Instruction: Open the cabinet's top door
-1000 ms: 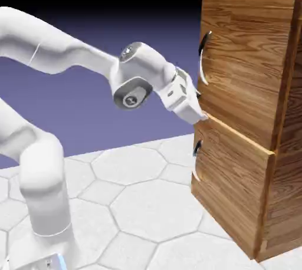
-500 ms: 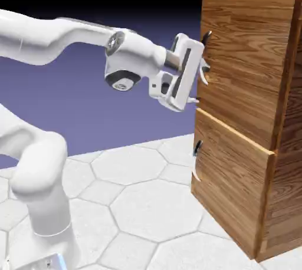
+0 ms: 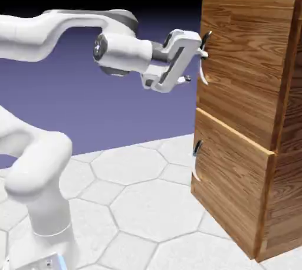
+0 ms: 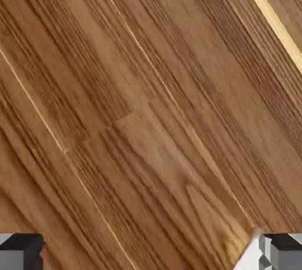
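One relation governs the coming move: the top handle (image 3: 202,62) lies just past the gripper (image 3: 197,66), toward the cabinet (image 3: 248,115), and its long axis runs near vertical along the top door (image 3: 236,68).

Ref. landmark: top handle.

- Gripper: at handle height, on the side away from the cabinet, wrist roughly level and pointing at the door. Jaws at full spread, nothing held. Upper finger sits near the handle's mid-span, lower finger near the height of its lower end, off to the arm's side. Ext. view cannot confirm contact or whether the bar sits between the fingers.
- Top door: directly behind the handle; appears shut, flush with the cabinet front. The handle sits near the door's edge closest to the arm.
- Lower handle (image 3: 196,160): well below, same edge, on the lower panel. Not the target.
- Hand view: filled with wood grain (image 4: 147,115), both fingertips at the bottom edge. A pale sliver shows beside one tip; may be the handle, cannot tell. A light seam runs across the top corner.

Judgement: approach phase, pull not yet begun. The fingers look spread along the handle's length rather than across it. If so, closing would not clamp the bar, so wrist roll or a hooking pull is prob. needed. Risk: fingers slip off the curved bar, or push the door instead of pulling.
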Action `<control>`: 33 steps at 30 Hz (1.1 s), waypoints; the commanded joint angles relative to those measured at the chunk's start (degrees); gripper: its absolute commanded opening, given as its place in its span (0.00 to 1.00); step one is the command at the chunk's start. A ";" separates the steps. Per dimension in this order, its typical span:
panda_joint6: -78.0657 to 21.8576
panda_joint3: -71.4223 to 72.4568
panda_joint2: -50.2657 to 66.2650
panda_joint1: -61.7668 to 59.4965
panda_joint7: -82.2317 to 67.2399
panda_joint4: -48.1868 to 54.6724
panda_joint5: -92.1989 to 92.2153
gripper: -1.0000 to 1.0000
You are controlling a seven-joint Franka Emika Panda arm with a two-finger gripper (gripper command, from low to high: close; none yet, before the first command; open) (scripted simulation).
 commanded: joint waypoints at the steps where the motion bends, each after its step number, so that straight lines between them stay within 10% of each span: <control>1: -0.10 0.82 -0.43 -0.74 1.28 0.34 2.50 0.50; 23: -4.61 19.97 -2.81 -22.75 20.12 12.48 45.25 0.50; 24: -4.61 19.97 -2.81 -22.75 20.11 12.48 45.25 0.00; 33: -14.37 4.61 -5.53 -6.30 22.67 -0.23 32.74 0.00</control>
